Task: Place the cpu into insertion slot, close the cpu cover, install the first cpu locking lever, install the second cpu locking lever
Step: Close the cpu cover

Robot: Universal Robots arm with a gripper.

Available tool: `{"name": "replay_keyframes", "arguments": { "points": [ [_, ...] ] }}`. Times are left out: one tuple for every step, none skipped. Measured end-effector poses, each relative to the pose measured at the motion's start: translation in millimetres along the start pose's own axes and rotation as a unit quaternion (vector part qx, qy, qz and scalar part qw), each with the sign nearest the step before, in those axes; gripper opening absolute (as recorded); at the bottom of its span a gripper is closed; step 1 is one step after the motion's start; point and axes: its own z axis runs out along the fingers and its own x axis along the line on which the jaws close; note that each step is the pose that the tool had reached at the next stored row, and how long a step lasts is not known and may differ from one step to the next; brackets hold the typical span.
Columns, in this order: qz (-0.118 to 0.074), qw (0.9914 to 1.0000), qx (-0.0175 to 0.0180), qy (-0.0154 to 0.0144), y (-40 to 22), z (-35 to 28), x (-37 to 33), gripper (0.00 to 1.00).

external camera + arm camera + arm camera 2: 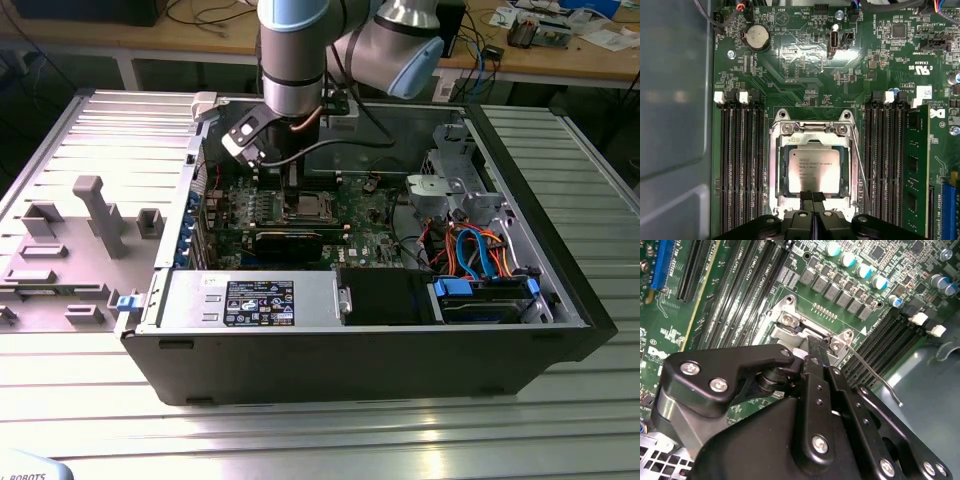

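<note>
Cpu [813, 170] lies flat mid-board, cover [782, 170] down around it. Gripper [812, 196] fingers pinched together, empty, at the cover's edge. Lever [875, 377] stands free. Judgement: press straight down on cover only, clear of cpu.

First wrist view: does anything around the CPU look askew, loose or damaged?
The cpu lies square, no damage visible. One thin wire locking lever beside it slants outward, apparently unlatched; in the second wrist view its end sticks out free.
</note>
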Motion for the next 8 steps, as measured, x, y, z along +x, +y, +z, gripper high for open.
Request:
{"name": "replay_keyframes", "arguments": {
  "points": [
    [0.000, 1.00000, 0.0000, 0.0000, 0.0, 1.7, -0.1, 0.11],
    [0.000, 1.00000, 0.0001, 0.0000, -0.1, 3.5, -0.2, 0.11],
    [0.000, 1.00000, 0.0001, 0.0000, -0.1, 4.5, -0.2, 0.11],
    [0.000, 1.00000, 0.0002, -0.0002, -0.1, 4.9, -0.3, 0.11],
    [0.000, 1.00000, 0.0003, -0.0003, -0.1, 5.0, -0.3, 0.11],
    [0.000, 1.00000, 0.0002, -0.0002, -0.1, 5.0, -0.3, 0.11],
    [0.000, 1.00000, 0.0002, -0.0001, -0.1, 5.2, -0.3, 0.11],
    [0.000, 1.00000, 0.0000, 0.0000, -0.1, 5.1, -0.2, 0.11]
  ]
}}
